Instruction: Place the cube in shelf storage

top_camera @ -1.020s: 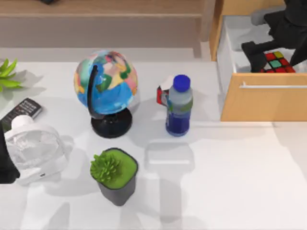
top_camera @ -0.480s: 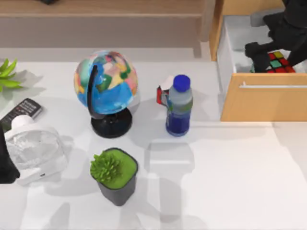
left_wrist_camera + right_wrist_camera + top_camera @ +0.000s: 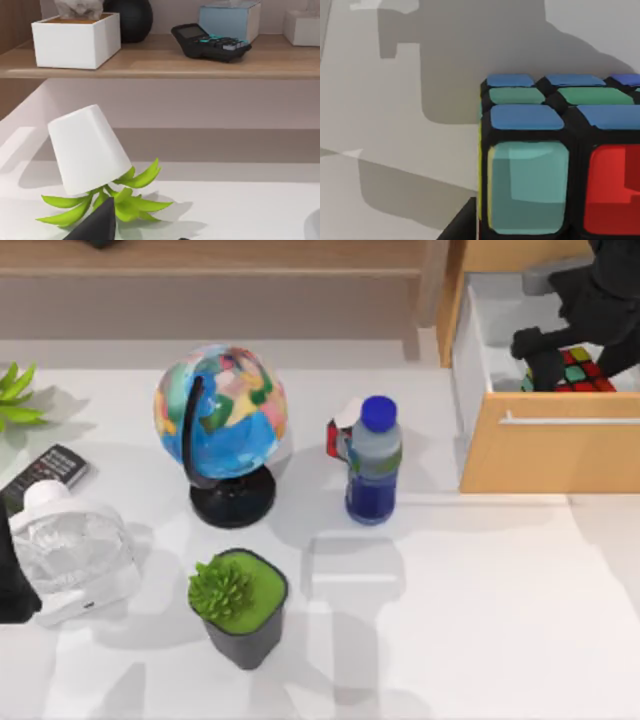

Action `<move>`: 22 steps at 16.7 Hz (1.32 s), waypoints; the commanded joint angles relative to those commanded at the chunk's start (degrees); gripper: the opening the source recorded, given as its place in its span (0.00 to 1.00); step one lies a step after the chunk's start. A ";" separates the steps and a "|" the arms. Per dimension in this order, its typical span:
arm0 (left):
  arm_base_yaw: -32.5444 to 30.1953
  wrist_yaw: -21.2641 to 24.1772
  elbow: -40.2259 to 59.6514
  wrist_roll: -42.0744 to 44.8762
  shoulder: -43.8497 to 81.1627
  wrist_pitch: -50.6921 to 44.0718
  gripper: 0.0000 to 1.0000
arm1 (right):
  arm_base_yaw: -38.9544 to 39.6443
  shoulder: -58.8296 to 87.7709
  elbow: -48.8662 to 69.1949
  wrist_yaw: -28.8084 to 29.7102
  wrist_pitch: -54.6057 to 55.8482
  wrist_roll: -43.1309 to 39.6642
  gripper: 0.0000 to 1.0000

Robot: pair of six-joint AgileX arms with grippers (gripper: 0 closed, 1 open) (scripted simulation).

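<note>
Sitting inside the open drawer [image 3: 540, 455] at far right, the cube [image 3: 572, 371] shows no readable writing. The right claw [image 3: 548, 355] is at it; whether it grips, I cannot tell.

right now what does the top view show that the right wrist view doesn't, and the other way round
Top view alone: the right gripper over the open drawer, plus the globe, bottle, potted plant and shelf storage. Right wrist view alone: the blue squares along one face of the cube, seen close, and shadows on the pale floor beneath it. Both: the cube itself, sitting in the drawer, not on the shelf.
</note>
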 joint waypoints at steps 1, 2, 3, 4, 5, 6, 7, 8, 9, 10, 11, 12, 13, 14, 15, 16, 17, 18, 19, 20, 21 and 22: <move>0.00 0.00 0.00 0.00 0.00 0.00 1.00 | 0.00 0.00 0.00 0.00 0.00 0.00 0.00; 0.00 0.00 0.00 0.00 0.00 0.00 1.00 | 0.00 0.00 0.00 0.00 0.00 0.00 0.00; 0.00 0.00 0.00 0.00 0.00 0.00 1.00 | 0.00 0.00 0.00 0.00 0.00 0.00 0.00; 0.00 0.00 0.00 0.00 0.00 0.00 1.00 | 0.00 0.00 0.00 0.00 0.00 0.00 0.00; 0.00 0.00 0.00 0.00 0.00 0.00 1.00 | 0.00 0.00 0.00 0.00 0.00 0.00 0.00; 0.00 0.00 0.00 0.00 0.00 0.00 1.00 | 0.00 0.00 0.00 0.00 0.00 0.00 0.00; 0.00 0.00 0.00 0.00 0.00 0.00 1.00 | 0.00 0.00 0.00 0.00 0.00 0.00 0.00; 0.00 0.00 0.00 0.00 0.00 0.00 1.00 | 0.00 0.00 0.00 0.00 0.00 0.00 0.00; 0.00 0.00 0.00 0.00 0.00 0.00 1.00 | 0.01 -0.06 0.01 0.00 -0.02 0.08 0.00; 0.00 0.00 0.00 0.00 0.00 0.00 1.00 | 0.03 -0.12 -0.01 0.09 -0.14 0.00 0.00; 0.00 0.00 0.00 0.00 0.00 0.00 1.00 | 0.17 -0.49 -0.03 0.58 -0.67 -0.41 0.00; 0.00 0.00 0.00 0.00 0.00 0.00 1.00 | 0.41 -1.19 0.07 1.36 -1.38 -1.10 0.00; 0.00 0.00 0.00 0.00 0.00 0.00 1.00 | 0.68 -2.20 0.42 2.22 -2.11 -2.03 0.00; 0.00 0.00 0.00 0.00 0.00 0.00 1.00 | 0.99 -3.38 1.07 2.99 -2.76 -2.98 0.00; 0.00 0.00 0.00 0.00 0.00 0.00 1.00 | 1.36 -4.54 1.88 3.59 -3.33 -3.77 0.00; 0.00 0.00 0.00 0.00 0.00 0.00 1.00 | 1.75 -5.53 2.78 3.95 -3.97 -4.30 0.00; 0.00 0.00 0.00 0.00 0.00 0.00 1.00 | 2.02 -6.16 3.80 4.09 -4.67 -4.53 0.00; 0.00 0.00 0.00 0.00 0.00 0.00 1.00 | 2.07 -6.27 4.76 4.04 -5.30 -4.48 0.00; 0.00 0.00 0.00 0.00 0.00 0.00 1.00 | 1.98 -5.87 5.58 3.86 -5.89 -4.18 0.00; 0.00 0.00 0.00 0.00 0.00 0.00 1.00 | 1.81 -5.06 6.29 3.58 -6.48 -3.71 0.00; 0.00 0.00 0.00 0.00 0.00 0.00 1.00 | 1.53 -4.03 6.92 3.09 -7.05 -3.16 0.00; 0.00 0.00 0.00 0.00 0.00 0.00 1.00 | 1.22 -2.81 7.38 2.44 -7.57 -2.52 0.00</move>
